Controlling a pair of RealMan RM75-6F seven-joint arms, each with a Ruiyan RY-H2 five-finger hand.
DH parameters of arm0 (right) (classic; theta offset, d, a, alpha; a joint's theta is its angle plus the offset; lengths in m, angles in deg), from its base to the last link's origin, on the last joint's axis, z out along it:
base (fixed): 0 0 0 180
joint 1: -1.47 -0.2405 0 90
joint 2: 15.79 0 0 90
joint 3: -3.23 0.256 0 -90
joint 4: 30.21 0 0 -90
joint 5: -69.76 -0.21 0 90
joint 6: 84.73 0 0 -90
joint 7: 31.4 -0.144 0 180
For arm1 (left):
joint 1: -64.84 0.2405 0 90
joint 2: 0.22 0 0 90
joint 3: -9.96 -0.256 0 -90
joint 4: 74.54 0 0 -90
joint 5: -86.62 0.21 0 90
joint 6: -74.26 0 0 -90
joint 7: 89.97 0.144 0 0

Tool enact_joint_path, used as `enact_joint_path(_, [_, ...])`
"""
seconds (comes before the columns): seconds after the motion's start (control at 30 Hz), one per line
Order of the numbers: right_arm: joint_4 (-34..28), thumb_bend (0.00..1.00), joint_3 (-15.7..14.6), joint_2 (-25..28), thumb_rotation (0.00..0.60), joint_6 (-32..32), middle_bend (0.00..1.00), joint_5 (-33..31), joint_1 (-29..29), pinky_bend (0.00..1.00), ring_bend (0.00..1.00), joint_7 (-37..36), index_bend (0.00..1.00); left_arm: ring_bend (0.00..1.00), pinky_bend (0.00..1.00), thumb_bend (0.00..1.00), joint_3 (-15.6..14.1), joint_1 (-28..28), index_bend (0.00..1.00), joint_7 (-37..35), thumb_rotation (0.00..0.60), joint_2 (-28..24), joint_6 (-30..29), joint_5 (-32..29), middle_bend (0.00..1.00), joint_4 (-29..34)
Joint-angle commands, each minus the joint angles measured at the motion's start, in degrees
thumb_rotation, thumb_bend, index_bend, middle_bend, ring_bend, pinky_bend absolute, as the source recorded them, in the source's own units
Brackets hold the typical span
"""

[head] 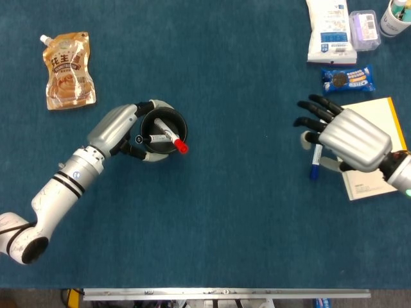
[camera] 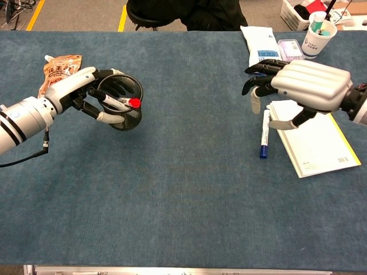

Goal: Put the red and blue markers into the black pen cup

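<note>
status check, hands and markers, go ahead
Left hand holds pen cup, red marker inside. Right hand open above blue marker, which lies on table beside notebook. Nothing in the way.

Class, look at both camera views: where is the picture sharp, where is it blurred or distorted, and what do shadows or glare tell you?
Head view: even, soft light; the red marker in the black pen cup is sharp, with little shadow. Chest view: the table's far edge bows slightly, suggesting wide-angle distortion; the right hand shows pale highlights on its silver back; the blue marker stays crisp.
</note>
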Motion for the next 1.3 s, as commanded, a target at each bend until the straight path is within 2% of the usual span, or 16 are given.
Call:
enact_joint_path(0.03, [4.5, 0.23, -1.6, -2.4, 0.6, 0.4, 0.27, 1.7, 1.3, 0.07, 0.07, 2.6, 0.48, 0.32, 0.26, 0.17, -0.2, 0.0, 0.31, -0.1, 0.6, 0.0, 0.1, 0.1, 0.37, 0.0])
enact_joint_path(0.3, [13.9, 0.22, -3.5, -9.4, 0.6, 0.6, 0.26, 2.9, 3.3, 0.08, 0.07, 3.7, 0.48, 0.32, 0.26, 0.17, -0.6, 0.3, 0.3, -0.2, 0.6, -0.4, 0.4, 0.0, 0.37, 0.1])
enact_joint_path(0.6, [20.7, 0.24, -4.5, -13.7, 0.6, 1.6, 0.26, 4.7, 3.6, 0.08, 0.07, 4.0, 0.48, 0.31, 0.26, 0.17, -0.6, 0.4, 0.3, -0.5, 0.6, -0.5, 0.4, 0.1, 0.36, 0.2])
enact_joint_path(0.93, [25.1, 0.27, -4.2, -16.8, 0.6, 1.5, 0.26, 4.5, 3.2, 0.08, 0.07, 4.0, 0.48, 0.31, 0.26, 0.17, -0.7, 0.4, 0.3, -1.2, 0.6, -0.4, 0.2, 0.5, 0.36, 0.0])
enact_joint_path(1.3, [27.0, 0.28, -4.2, -18.6, 0.6, 0.7, 0.26, 4.2, 2.5, 0.08, 0.07, 4.2, 0.49, 0.31, 0.26, 0.17, -1.0, 0.4, 0.3, -2.6, 0.6, -0.8, 0.4, 0.8, 0.35, -0.1])
